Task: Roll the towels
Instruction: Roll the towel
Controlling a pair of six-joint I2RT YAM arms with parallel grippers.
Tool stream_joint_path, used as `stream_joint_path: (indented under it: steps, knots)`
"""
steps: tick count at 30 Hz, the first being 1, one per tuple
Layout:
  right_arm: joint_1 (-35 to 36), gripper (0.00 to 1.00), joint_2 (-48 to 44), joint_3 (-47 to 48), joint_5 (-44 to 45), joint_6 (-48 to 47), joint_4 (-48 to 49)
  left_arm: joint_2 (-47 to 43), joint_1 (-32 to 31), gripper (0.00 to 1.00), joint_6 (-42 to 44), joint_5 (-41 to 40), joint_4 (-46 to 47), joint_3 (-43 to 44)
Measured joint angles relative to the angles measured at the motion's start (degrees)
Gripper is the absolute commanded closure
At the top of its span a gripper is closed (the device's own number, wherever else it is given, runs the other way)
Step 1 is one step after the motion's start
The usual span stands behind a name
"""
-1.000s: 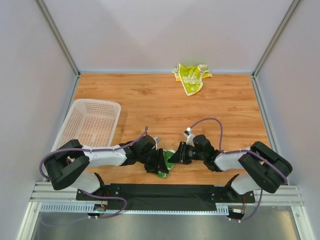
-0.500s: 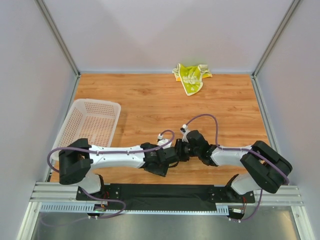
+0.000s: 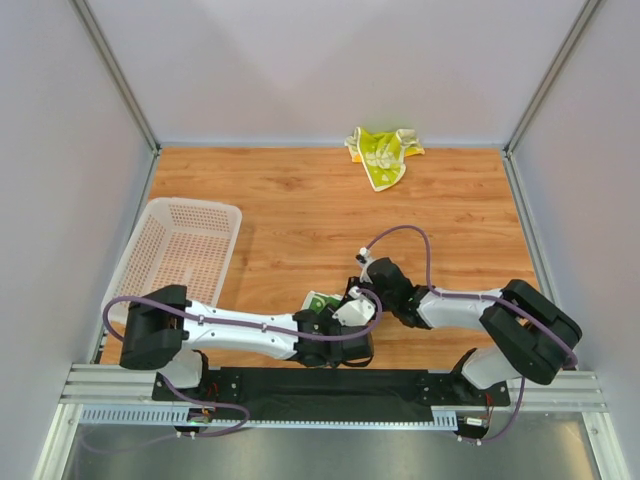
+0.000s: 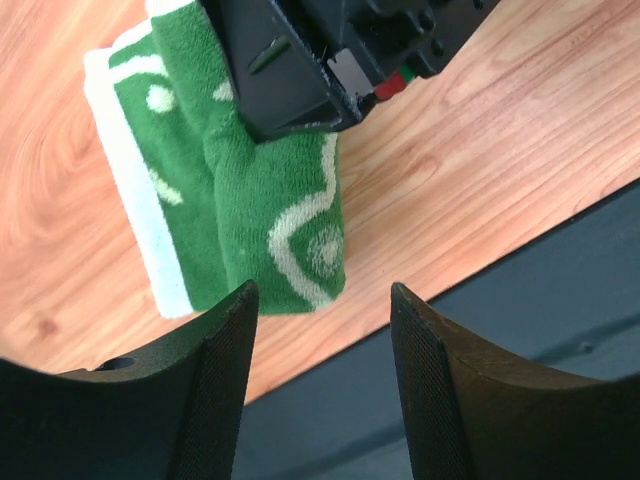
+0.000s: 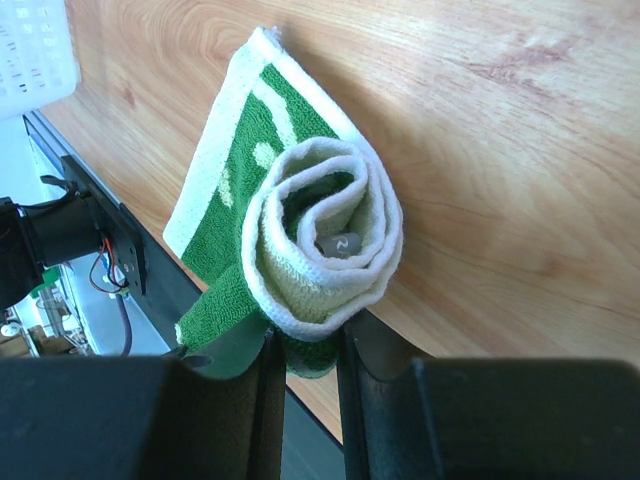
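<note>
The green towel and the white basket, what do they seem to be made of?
Green towel: looks like terry cloth, matte and fuzzy, with visible looped pile and a woven-in white pattern. White basket: probably moulded plastic, smooth, with regular rows of small holes in its walls.

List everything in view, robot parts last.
green towel: one, dark green with white pattern, partly rolled, near edge of table, centre
yellow-lime towel: one, yellow and lime with white patches, crumpled, far edge by the back wall
basket: one, white perforated plastic, left side of table
table: one, wood-grain
left gripper: one, black, open, over the green towel's end, holding nothing
right gripper: one, black, shut on the green towel's rolled part
</note>
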Motion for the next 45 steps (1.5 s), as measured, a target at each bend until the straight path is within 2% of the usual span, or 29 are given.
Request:
stream_joint_path:
  steps: [9, 14, 23, 29, 32, 35, 39, 45]
  knots:
    - [0.1, 0.91, 1.2, 0.7, 0.0, -0.2, -0.3, 0.3, 0.1, 0.39, 4.5, -0.9, 7.8, -4.1]
    - [0.2, 0.91, 1.6, 0.9, -0.1, -0.2, -0.3, 2.5, 0.1, 0.4, 4.5, -1.9, 8.9, -4.5]
    - [0.4, 0.91, 3.0, 1.7, -0.6, -0.2, 0.5, 0.3, 0.1, 0.41, 3.1, -5.2, 13.1, -10.0]
    - [0.4, 0.91, 3.4, 2.0, -0.7, -0.2, 0.6, 0.3, 0.1, 0.46, 1.5, -6.2, 14.4, -11.3]
    - [0.4, 0.91, 3.6, 2.3, -0.7, -0.2, 0.5, 0.4, 0.1, 0.54, 0.6, -7.1, 14.8, -12.0]
    - [0.4, 0.9, 3.7, 2.3, -0.7, -0.2, 0.4, 0.5, 0.0, 0.58, 0.2, -8.0, 15.4, -12.7]
    - [0.1, 0.89, 3.6, 2.6, -0.6, -0.7, -0.4, 0.2, -0.2, 0.75, 0.2, -8.7, 17.6, -14.1]
    - [-2.5, 0.84, 1.7, 1.7, -1.0, -1.5, -2.9, -0.5, 0.0, 0.88, 1.9, -8.1, 22.6, -15.5]
